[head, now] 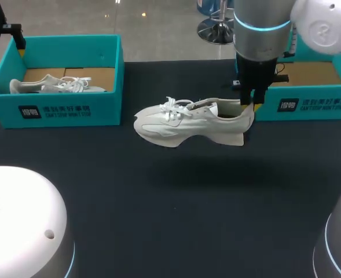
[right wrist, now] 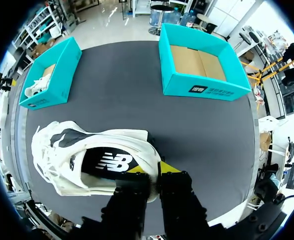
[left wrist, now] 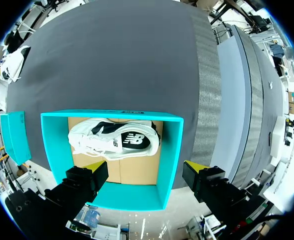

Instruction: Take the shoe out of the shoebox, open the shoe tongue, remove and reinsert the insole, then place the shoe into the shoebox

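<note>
White lace-up sneaker [head: 193, 121] hangs well above the dark tabletop [head: 158, 231], pinched only at its heel by the right hand [head: 249, 106]; that thin, off-centre grip could let it swing or slip free.

Dark table [head: 170, 220] holds 2 teal boxes: left shoebox [head: 72, 110], right shoebox [head: 315, 107].

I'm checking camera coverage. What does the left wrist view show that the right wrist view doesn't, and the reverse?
Only the left wrist view: the left gripper, open over the shoebox, and a straight-down look at the second shoe lying inside. Only the right wrist view: the right gripper, shut on the heel of the lifted shoe. Both: that shoebox with the second shoe in it, and the dark table.
</note>
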Robot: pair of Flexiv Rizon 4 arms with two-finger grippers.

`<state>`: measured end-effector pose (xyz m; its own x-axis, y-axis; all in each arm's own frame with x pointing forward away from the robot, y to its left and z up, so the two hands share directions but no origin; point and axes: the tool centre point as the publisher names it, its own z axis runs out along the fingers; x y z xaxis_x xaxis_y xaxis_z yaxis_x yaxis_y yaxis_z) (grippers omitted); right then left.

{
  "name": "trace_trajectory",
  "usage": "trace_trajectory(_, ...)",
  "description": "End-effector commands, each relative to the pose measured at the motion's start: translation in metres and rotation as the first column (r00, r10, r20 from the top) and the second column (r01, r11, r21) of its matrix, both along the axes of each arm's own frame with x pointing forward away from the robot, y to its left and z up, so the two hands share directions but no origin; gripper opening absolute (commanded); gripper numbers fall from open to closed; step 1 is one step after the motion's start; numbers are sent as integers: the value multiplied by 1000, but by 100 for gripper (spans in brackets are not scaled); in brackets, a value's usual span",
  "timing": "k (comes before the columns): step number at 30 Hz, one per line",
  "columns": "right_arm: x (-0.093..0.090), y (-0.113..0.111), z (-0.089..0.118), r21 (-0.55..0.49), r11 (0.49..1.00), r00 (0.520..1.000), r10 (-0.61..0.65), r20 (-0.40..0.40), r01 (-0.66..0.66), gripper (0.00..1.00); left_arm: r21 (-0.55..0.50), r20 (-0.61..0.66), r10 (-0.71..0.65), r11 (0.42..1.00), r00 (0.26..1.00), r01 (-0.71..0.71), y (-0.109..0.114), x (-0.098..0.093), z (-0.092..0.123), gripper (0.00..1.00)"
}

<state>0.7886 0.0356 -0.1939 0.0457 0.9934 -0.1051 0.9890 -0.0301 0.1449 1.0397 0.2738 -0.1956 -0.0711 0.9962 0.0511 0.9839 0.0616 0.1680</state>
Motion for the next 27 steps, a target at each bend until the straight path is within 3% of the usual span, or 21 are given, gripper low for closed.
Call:
trace_trajectory(1, 0, 0, -1, 5, 1000, 1000, 10, -8, -10, 0, 2, 2, 0, 1000, 1000, 0, 0, -1, 0, 100)
trace_trajectory(12, -12, 2, -32, 64, 997, 999, 41, -26, -39, 0, 2, 2, 0, 1000, 1000, 0, 0, -1, 0, 100)
trace_trajectory(27, -15, 5, -76, 60, 996, 997, 70, -25, -68, 0, 2, 2, 0, 1000, 1000, 0, 0, -1, 0, 100)
